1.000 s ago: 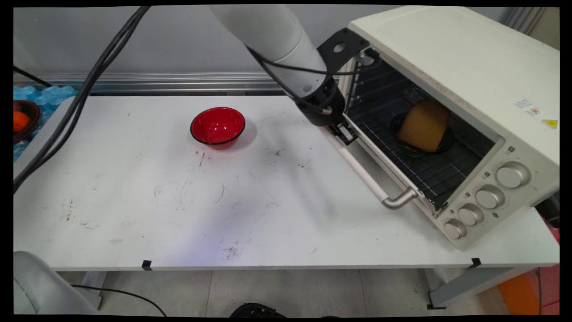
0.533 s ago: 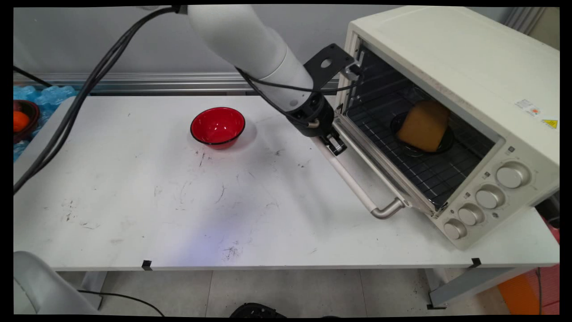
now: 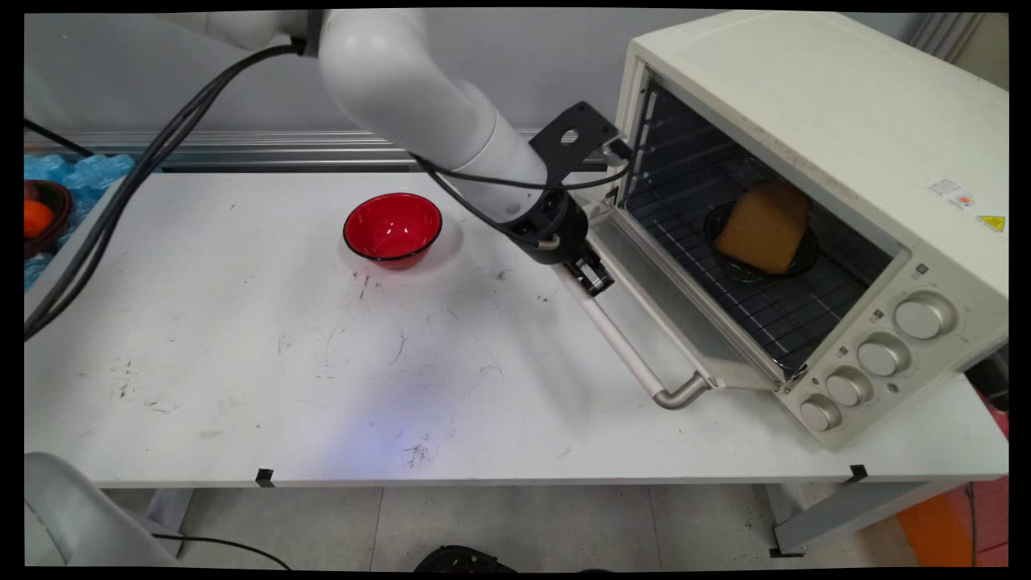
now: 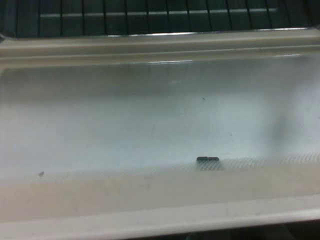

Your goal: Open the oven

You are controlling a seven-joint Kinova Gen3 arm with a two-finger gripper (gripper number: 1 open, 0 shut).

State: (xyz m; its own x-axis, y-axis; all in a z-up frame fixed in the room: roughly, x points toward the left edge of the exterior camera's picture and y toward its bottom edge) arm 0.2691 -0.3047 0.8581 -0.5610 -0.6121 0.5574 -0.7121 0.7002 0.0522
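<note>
A cream toaster oven (image 3: 805, 105) stands at the table's right, its door (image 3: 668, 314) hanging partly open. My gripper (image 3: 592, 275) is shut on the far end of the door's pale bar handle (image 3: 624, 346). Inside, on the wire rack (image 3: 773, 314), a brown chunk of bread (image 3: 761, 225) rests on a black plate (image 3: 745, 274). A red bowl (image 3: 393, 228) stands to the gripper's left, apart from it. The hand view is filled by the door's glass pane (image 4: 160, 115), with the rack (image 4: 150, 15) along the top; no fingers show there.
Four knobs (image 3: 882, 354) line the oven's front right. A dark bowl with an orange thing (image 3: 40, 217) sits on blue wrap (image 3: 89, 173) off the table's left end. Black cables (image 3: 121, 201) hang across the left side.
The gripper has moved left and down with the handle, and the oven door has swung further open.
</note>
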